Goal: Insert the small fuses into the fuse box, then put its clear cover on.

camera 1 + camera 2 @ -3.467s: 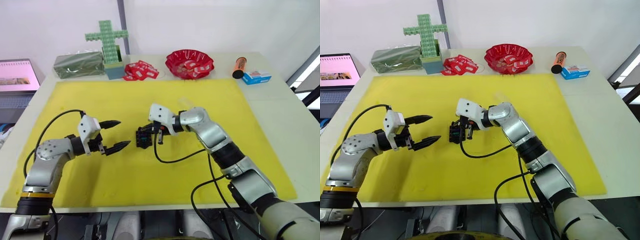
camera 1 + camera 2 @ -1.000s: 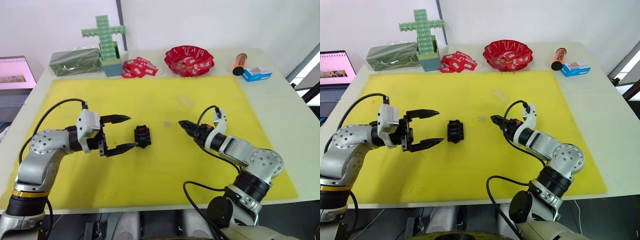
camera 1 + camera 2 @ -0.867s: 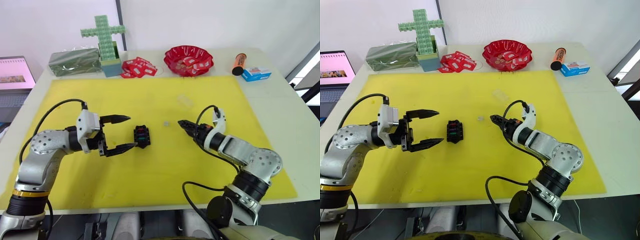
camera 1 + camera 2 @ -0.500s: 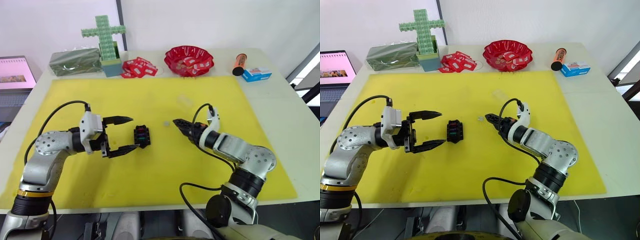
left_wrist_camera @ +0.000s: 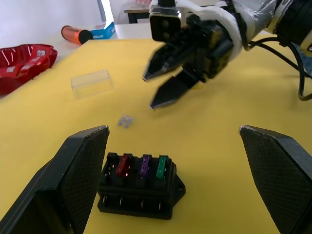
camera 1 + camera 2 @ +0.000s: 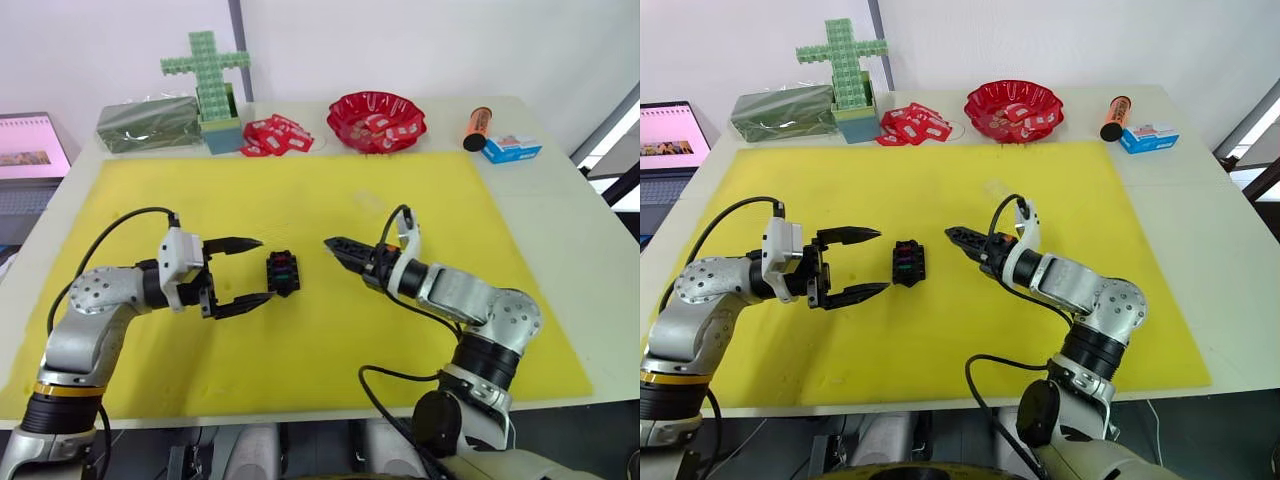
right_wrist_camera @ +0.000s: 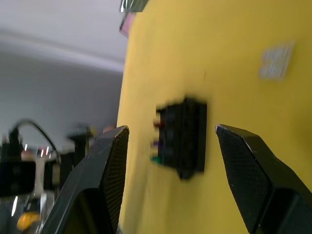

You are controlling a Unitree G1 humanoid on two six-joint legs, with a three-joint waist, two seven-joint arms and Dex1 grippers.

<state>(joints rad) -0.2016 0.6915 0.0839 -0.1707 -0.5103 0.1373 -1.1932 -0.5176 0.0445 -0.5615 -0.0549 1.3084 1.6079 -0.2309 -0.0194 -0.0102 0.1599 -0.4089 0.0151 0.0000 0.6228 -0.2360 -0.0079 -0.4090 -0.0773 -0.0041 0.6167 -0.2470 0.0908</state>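
Your right gripper has its fingers parted a little and holds nothing. Its tips hover low over the yellow mat, pointing toward your left side. The last loose fuse, a pale chip, lies on the mat just beside and slightly beyond those tips, between them and the fuse box. So the pick is short: the fuse sits ahead of the right fingers and a touch to the far side, and this arm is the nearer one by my reading.

The fuse box stands on the mat between the two grippers, its long axis running roughly away from you. In the left wrist view three fuses stand in it already: red, purplish and green, with the slot at the red end looking empty.

Your left gripper has its fingers spread wide and empty, with the box just beyond their tips, ready to steady it.

The clear cover lies on the mat farther back, toward the red bowl, well apart from both grippers but closer to the right one.
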